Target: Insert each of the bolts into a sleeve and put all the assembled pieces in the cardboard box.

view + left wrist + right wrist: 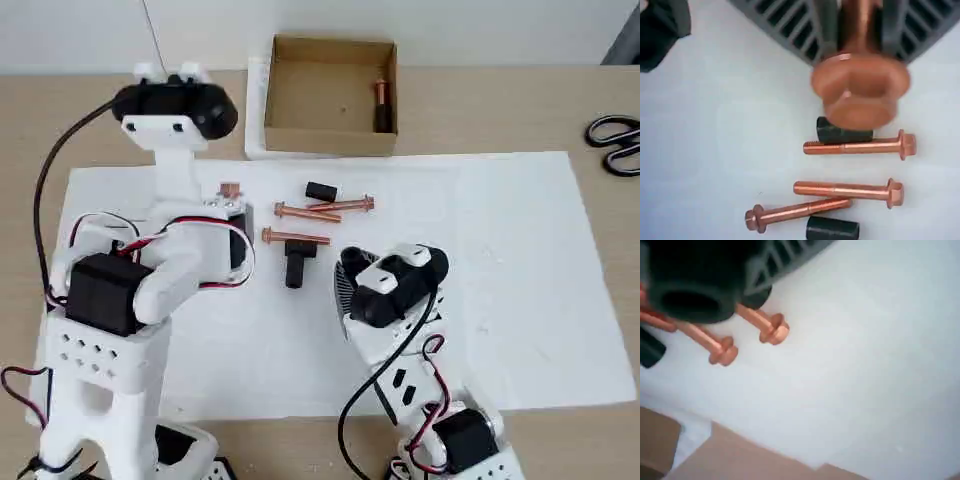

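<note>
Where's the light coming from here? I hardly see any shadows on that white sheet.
High view: soft, even light, probably overhead; barely any shadow on the white sheet. Left wrist view: the loose bolts cast thin, pale shadows; the held bolt has a small glint on its head. Right wrist view: the held sleeve has a dark bore.

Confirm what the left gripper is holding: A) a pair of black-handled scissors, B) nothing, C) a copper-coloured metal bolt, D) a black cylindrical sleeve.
C: in the left wrist view the left gripper is shut on a copper-coloured metal bolt, whose flanged head sticks out past the jaws.
</note>
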